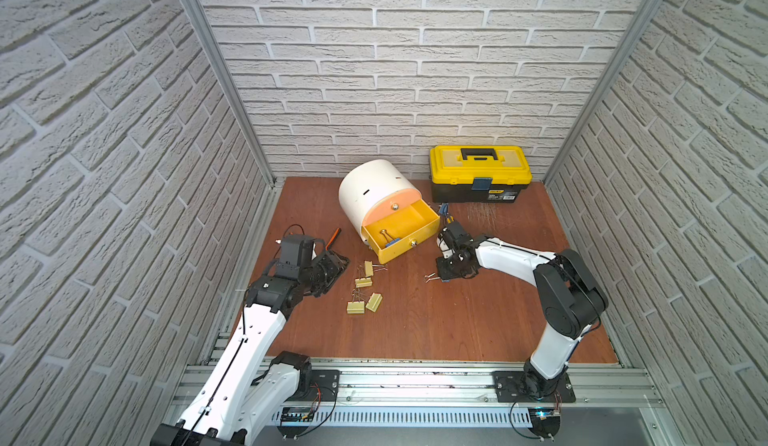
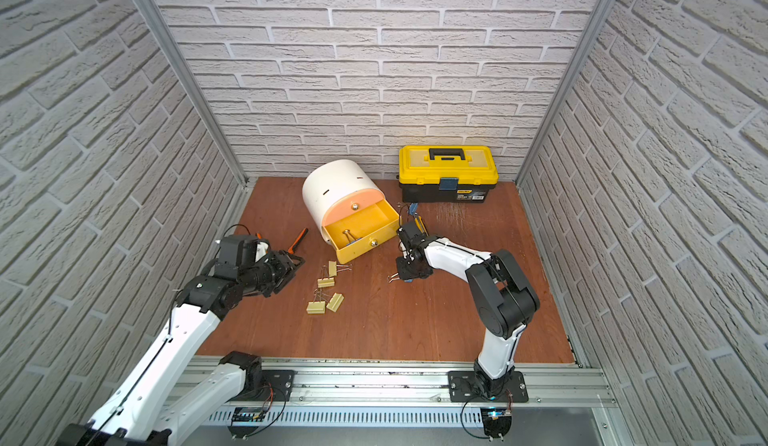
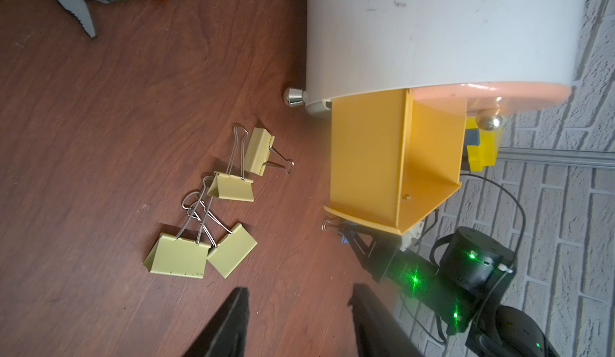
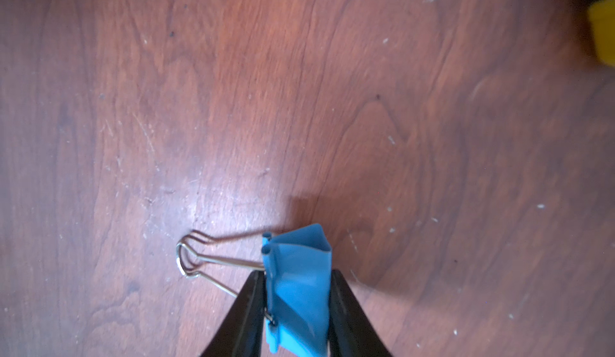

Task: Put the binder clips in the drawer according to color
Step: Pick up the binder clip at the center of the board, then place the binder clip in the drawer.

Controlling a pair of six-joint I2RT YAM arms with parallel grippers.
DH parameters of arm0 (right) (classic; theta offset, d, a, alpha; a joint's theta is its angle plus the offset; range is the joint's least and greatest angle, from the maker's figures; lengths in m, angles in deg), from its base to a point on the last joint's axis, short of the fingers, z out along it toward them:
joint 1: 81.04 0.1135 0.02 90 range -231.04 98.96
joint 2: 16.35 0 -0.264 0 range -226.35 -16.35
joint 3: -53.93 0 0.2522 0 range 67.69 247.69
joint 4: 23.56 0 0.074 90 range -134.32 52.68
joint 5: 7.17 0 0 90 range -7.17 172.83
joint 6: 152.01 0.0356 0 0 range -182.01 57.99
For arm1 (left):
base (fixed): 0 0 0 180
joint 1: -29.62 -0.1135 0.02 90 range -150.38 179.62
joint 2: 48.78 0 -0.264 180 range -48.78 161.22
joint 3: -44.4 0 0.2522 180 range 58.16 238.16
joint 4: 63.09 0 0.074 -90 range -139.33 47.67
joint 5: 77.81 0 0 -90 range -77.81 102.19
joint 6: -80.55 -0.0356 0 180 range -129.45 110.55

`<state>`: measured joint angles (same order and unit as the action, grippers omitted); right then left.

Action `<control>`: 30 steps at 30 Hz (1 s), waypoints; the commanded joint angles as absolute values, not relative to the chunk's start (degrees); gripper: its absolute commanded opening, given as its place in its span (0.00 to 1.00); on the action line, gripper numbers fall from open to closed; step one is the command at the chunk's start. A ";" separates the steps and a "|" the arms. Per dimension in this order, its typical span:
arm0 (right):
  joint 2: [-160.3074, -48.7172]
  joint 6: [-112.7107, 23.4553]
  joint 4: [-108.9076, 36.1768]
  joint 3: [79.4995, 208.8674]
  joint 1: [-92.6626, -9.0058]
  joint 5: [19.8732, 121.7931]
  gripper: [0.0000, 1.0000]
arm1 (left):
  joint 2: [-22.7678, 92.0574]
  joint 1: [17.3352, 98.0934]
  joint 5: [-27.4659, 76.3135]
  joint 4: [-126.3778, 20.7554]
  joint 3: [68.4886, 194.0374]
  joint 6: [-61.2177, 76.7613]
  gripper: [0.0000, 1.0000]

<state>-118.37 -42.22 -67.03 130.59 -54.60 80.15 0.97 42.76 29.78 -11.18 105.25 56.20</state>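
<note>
The drawer cabinet (image 1: pixel 370 190) is white, and its yellow bottom drawer (image 1: pixel 401 231) is pulled out with a blue binder clip (image 1: pixel 390 240) inside. My right gripper (image 4: pixel 298 273) is shut on another blue binder clip (image 4: pixel 299 292) just above the table, right of the drawer (image 2: pixel 365 231); its wire handles (image 1: pixel 430 276) stick out. Several pale yellow binder clips (image 1: pixel 363 283) lie in front of the drawer, also in the left wrist view (image 3: pixel 229 189). My left gripper (image 3: pixel 299 290) is open and empty beside them (image 1: pixel 338 263). One more blue clip (image 1: pixel 444 209) lies behind the right arm.
A yellow-and-black toolbox (image 1: pixel 480 173) stands at the back right against the wall. An orange-handled tool (image 2: pixel 299 240) lies left of the cabinet, near my left gripper. Brick walls close in three sides.
</note>
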 commanded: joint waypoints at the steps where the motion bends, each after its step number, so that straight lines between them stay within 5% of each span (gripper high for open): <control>1: -115.09 -42.70 -66.91 129.40 -54.98 80.30 0.31 | 1.39 42.91 28.72 -12.26 107.21 56.12 0.55; 30: -92.43 -44.26 -79.29 136.23 -58.36 83.69 0.30 | 20.43 50.09 29.92 -20.02 126.03 53.59 0.55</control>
<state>-95.02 -43.42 -77.54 132.82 -57.97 82.58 19.25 49.63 29.14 -17.36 123.52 55.17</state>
